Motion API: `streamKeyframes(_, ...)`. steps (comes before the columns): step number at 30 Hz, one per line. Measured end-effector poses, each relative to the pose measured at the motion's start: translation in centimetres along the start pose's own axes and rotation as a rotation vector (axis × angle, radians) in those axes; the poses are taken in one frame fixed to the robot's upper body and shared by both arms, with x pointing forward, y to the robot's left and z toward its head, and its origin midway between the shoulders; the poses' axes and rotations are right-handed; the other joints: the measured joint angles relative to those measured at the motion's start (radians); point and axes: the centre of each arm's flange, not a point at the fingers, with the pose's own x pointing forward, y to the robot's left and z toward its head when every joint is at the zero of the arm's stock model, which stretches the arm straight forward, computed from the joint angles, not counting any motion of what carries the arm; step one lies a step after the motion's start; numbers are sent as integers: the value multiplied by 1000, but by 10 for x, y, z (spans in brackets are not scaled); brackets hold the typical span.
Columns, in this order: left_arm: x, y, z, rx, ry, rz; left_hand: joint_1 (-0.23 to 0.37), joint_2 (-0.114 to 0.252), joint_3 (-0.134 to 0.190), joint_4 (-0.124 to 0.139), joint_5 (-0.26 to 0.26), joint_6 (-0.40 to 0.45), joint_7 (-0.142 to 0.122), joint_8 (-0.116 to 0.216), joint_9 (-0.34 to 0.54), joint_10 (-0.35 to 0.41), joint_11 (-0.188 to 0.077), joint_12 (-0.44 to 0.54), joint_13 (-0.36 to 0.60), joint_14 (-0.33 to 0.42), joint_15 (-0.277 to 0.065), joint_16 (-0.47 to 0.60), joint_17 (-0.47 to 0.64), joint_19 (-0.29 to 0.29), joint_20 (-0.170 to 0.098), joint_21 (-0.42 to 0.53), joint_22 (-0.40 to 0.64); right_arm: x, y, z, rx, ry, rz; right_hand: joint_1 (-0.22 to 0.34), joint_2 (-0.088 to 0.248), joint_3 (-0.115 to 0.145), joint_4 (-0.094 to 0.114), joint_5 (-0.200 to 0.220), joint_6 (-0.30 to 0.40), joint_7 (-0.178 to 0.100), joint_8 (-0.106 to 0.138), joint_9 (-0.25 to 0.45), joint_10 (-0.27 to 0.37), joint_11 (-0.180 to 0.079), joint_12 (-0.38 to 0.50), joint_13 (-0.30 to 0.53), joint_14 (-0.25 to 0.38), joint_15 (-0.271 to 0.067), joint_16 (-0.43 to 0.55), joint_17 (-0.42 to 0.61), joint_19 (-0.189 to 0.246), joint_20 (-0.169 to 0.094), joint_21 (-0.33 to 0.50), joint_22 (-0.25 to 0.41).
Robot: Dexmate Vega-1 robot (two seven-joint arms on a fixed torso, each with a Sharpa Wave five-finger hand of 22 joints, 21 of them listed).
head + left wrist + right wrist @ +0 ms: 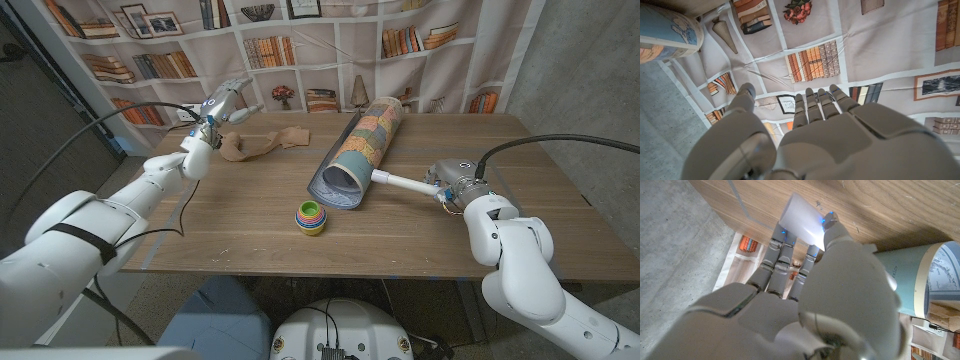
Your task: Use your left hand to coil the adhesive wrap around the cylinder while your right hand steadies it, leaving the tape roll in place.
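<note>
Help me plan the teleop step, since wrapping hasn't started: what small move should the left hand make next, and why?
Probably lower the left hand onto the tan wrap and grip it. The hand hovers open above the wrap's end, which lies loose on the table, apart from the cylinder. The right hand already holds a white handle by the cylinder's near end.

Left hand (222, 104) raised, fingers spread, right hand (455, 181) low, apparently pinching something.
</note>
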Motion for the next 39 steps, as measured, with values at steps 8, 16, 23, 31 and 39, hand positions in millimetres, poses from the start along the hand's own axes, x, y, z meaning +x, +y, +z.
streamKeyframes(8,4,-2,-1,27,-1,-56,13,-5,-3,3,0,18,4,5,0,20,-5,0,5,17,-5,0,2,0,0,0,0,-2,0,0,-3,3,-1,0,0,0,0,-1,2,2,-7,6,2,-2,-7,0,0,0,-7,6,-11,0,7,0)
streamKeyframes(16,6,-2,-1,39,0,-88,20,-6,-3,3,-5,27,2,5,0,20,-6,0,5,18,-7,0,2,0,0,0,0,-3,-1,0,-5,7,-2,-1,1,0,0,2,2,2,-7,6,3,-3,-8,0,0,0,-9,10,-12,2,17,-1)
streamKeyframes(23,7,-2,-1,57,-10,-107,25,-9,-6,6,-5,36,0,5,0,31,-5,0,5,29,-7,0,2,0,0,0,0,-4,-1,0,-9,8,-3,-1,1,0,0,2,2,2,-9,6,3,-3,-12,4,4,0,-14,12,-12,2,18,0)
streamKeyframes(31,9,-2,1,82,-30,-120,29,-13,-9,9,-5,36,0,5,0,34,-9,6,5,29,-7,0,2,0,0,0,0,-5,-2,0,-9,9,-3,-1,1,0,0,2,2,2,-10,7,3,-3,-12,4,5,0,-16,16,-12,2,25,-1)
streamKeyframes(39,11,-1,0,114,-47,-130,86,-7,0,0,-5,34,-9,5,0,37,-13,6,5,54,-11,7,2,4,4,0,0,-4,0,0,-11,10,2,0,0,0,0,1,7,8,-15,10,7,1,-16,4,5,0,-20,21,-14,4,33,-5)
